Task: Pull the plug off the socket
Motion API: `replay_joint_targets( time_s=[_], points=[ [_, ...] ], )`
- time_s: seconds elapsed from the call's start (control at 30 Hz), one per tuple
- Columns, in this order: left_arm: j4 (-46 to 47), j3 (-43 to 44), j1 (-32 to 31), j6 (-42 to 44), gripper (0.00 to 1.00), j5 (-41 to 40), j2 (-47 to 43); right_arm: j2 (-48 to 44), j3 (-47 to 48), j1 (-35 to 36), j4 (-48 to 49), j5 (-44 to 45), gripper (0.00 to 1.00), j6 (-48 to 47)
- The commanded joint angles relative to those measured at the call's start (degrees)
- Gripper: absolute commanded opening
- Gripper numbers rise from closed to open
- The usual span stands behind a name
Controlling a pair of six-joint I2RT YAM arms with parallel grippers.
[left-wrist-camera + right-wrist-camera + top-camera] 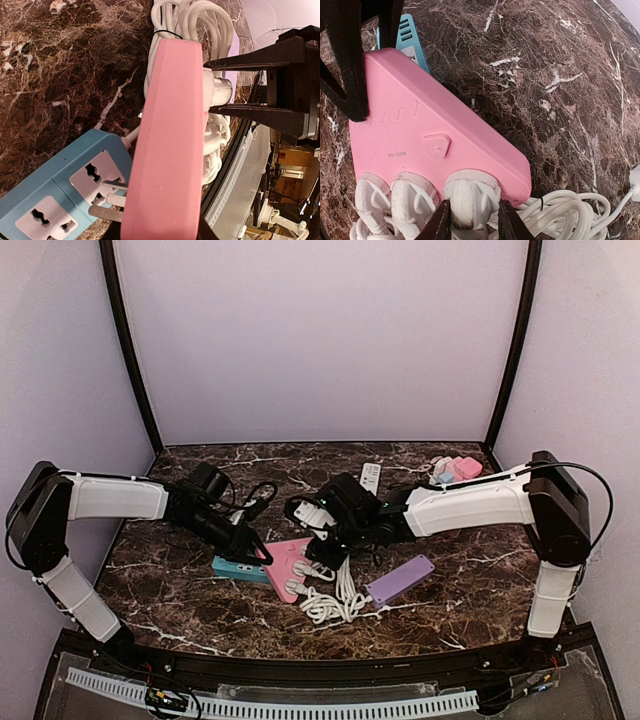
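Grasp stage noted: the right hand (472, 216) was seen pinched narrowly on the end white plug (470, 195), which was seated in the pink socket block (435, 135) near the middle of the bench (470, 540). The left hand (257, 548) was clamped on the block's opposite end. A straight pull against that brace was judged next. Embossed lettering was unreadable.

socket (435, 145): pink
plug (470, 197): white, grey smudges
cable (570, 212): white
left strip (60, 175): light blue, grey faces
right strip (400, 580): lilac
table (560, 75): dark brown marble, white veins
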Motion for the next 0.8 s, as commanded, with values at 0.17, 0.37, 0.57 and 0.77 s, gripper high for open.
replay_joint_targets(
  time_s=[0.17, 0.37, 0.57, 0.77],
  points=[
    [-1.13, 0.31, -0.59, 1.58, 0.24, -2.02, 1.52, 1.5, 0.15, 1.19, 2.77, 0.19, 0.13, -1.55],
    [-1.34, 0.42, -0.59, 1.67, 0.24, -2.17, 1.7, 1.08, -0.13, 1.83, 3.22, 1.77, 0.0, -1.87],
    [-1.54, 0.38, -0.57, 1.85, 0.24, -2.71, 1.66, -0.22, -1.61, 1.85, 4.73, 2.15, 0.0, -1.65],
    [-1.95, 0.42, -0.52, 2.4, 0.23, -3.43, 1.91, -1.93, -3.42, 0.96, 7.52, -2.59, 0.0, -0.31]
  ],
)
